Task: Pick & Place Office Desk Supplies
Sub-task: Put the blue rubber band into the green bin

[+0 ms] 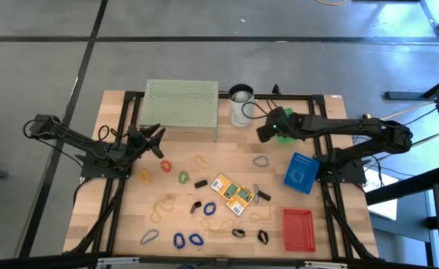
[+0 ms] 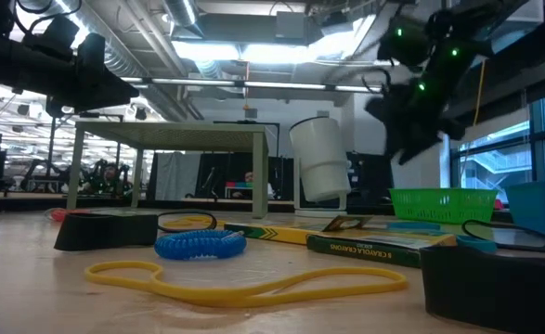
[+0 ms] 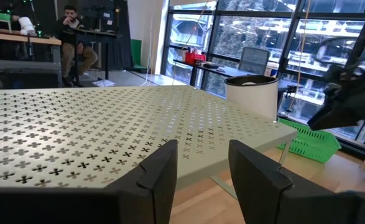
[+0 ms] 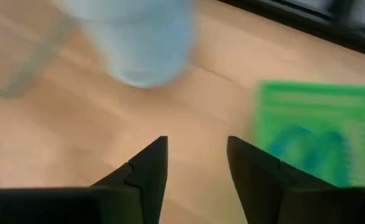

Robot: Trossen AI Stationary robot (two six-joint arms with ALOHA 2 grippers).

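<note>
White cup (image 1: 241, 104) beside mesh stand (image 1: 182, 104)

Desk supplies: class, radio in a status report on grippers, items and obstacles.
Left gripper open, empty, by the mesh stand. Right gripper open, empty, beside the white cup. Rubber bands, clips, crayon boxes loose on the table. Path unobstructed.

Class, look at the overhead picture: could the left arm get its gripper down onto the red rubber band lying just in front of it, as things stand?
Probably yes. The left gripper hangs open close by the red rubber band, with only bare table between them; the mesh stand sits behind, out of that path.
</note>
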